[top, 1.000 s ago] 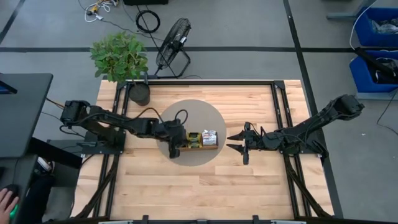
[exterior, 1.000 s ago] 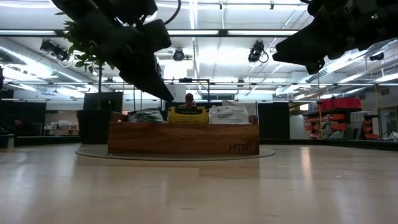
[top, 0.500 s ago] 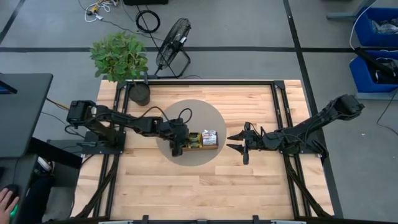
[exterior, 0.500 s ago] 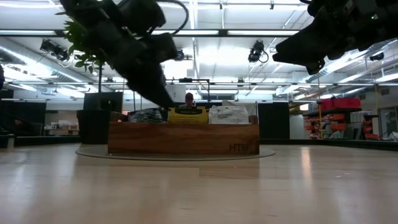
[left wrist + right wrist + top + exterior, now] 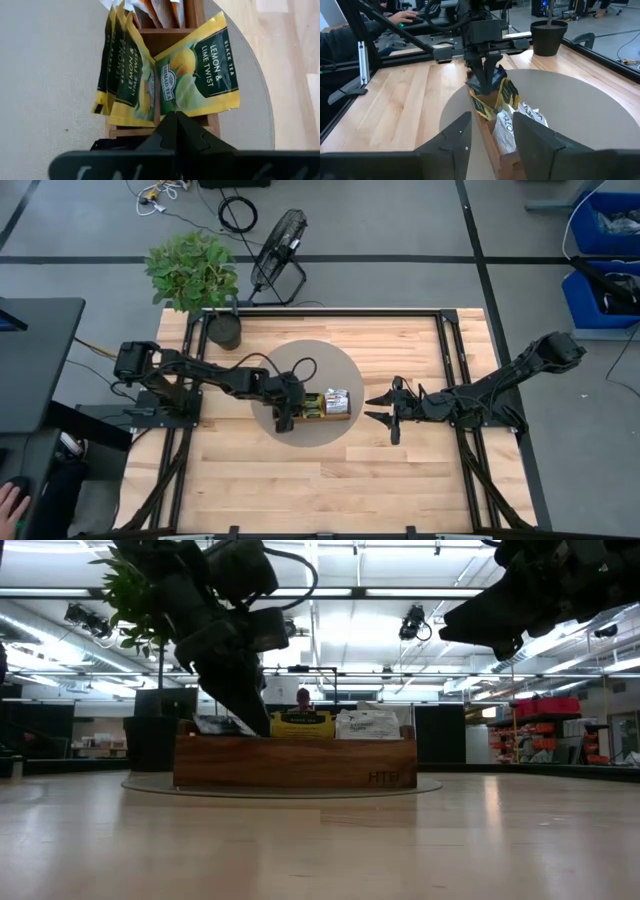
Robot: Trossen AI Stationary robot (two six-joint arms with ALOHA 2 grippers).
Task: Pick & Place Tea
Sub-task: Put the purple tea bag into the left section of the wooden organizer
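- In the tray's [image 5: 165, 131] middle, your yellow lemon tea sachets [image 5: 197, 75] stand in their compartment.
- Your left gripper [image 5: 176, 131] sits pinched shut right against them.
- Your right gripper [image 5: 385, 409] hovers partly open, well apart, over bare table [image 5: 400, 470].

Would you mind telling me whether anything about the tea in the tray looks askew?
Yes: in the wooden tray, one lemon tea sachet splays away from the others, beside the shut left gripper.
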